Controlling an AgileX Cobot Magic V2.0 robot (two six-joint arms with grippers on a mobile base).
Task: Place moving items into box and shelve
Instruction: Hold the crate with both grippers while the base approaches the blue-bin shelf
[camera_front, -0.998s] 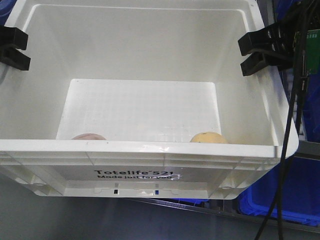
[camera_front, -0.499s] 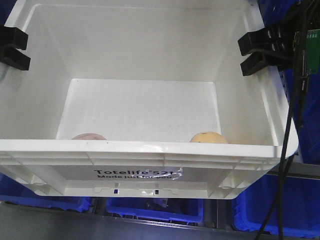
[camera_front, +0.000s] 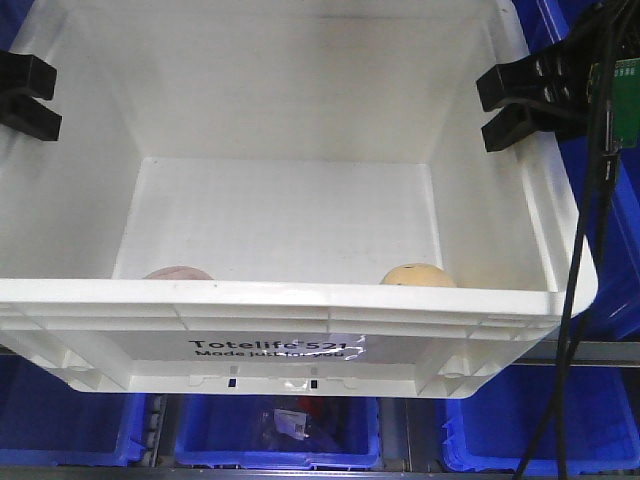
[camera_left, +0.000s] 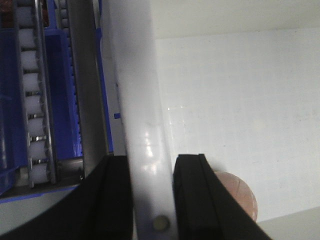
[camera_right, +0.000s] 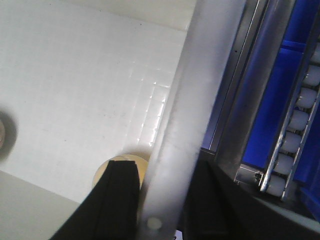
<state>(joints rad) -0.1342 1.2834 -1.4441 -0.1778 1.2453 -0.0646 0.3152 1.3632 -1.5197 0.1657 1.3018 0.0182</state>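
Observation:
A white box (camera_front: 300, 300) marked "Totelife 521" fills the front view, held up between both arms. My left gripper (camera_front: 25, 95) is shut on its left rim (camera_left: 147, 150), one finger inside and one outside. My right gripper (camera_front: 512, 102) is shut on its right rim (camera_right: 172, 165) the same way. Two round items lie on the box floor against the near wall: a pinkish one (camera_front: 177, 272) at left, also in the left wrist view (camera_left: 235, 192), and a yellowish one (camera_front: 417, 274) at right, also in the right wrist view (camera_right: 107, 172).
Blue bins (camera_front: 290, 425) stand on a shelf below and beyond the box. Grey shelf rails with white rollers run beside the box on the left (camera_left: 35, 100) and on the right (camera_right: 295, 125). Black cables (camera_front: 580, 260) hang at the right side.
The box has stayed fixed in view while the background slid downward: the grey surface below gave way to blue bins and a shelf rail. Both grips are unchanged.

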